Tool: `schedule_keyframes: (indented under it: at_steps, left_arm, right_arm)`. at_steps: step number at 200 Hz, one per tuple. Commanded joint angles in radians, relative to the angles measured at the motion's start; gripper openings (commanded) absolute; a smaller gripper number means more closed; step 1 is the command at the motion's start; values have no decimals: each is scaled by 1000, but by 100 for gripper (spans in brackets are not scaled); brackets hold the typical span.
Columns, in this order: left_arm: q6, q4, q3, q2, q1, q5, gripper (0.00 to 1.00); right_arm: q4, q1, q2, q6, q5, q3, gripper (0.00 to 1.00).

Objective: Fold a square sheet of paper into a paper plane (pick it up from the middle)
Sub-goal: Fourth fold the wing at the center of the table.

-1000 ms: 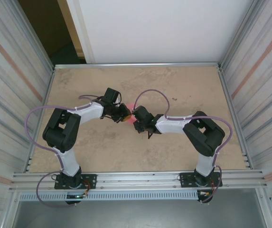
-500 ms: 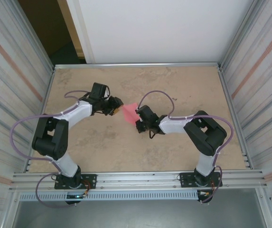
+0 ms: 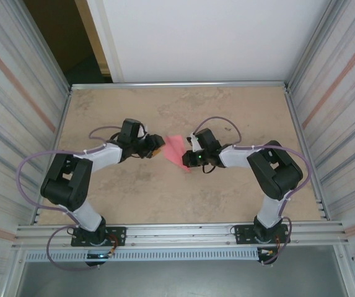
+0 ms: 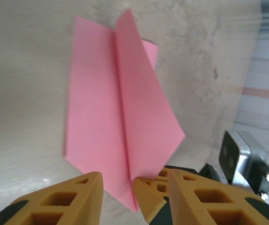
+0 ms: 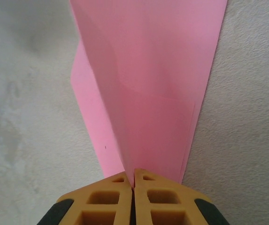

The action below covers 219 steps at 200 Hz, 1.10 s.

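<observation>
Pink paper (image 3: 176,150), folded along a centre crease with one flap raised, is found at the middle of the counter (image 3: 134,192) between the two arms. Its near right end is clamped by the right pincer (image 5: 133,180), whose fingers are pressed fully together. The left pincer (image 4: 132,183) is spread wide just to its left, with nothing gripped.

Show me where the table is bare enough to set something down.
Bare: the far strip of table between the pink paper and the back rail, and the near strip up to the front rail. Crowded: the centre, where the right jaws pinch the pink paper and the left jaws stand open at its edge.
</observation>
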Motion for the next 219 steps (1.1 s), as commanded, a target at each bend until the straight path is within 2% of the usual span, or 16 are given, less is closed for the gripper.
schedule_keyframes:
  at_steps: [1, 53, 113, 219]
  left_arm:
    - [39, 100, -10, 30, -27, 42, 43]
    - [93, 159, -7, 92, -63, 65, 51]
    - [143, 131, 30, 151, -77, 98, 54]
    - [190, -15, 141, 225, -88, 74, 54]
  right_arm:
    - [23, -29, -8, 52, -144, -6, 10]
    - [77, -72, 40, 95, -254, -11, 10]
    - [145, -102, 87, 138, -334, -26, 9]
    - [144, -107, 116, 131, -343, -27, 11]
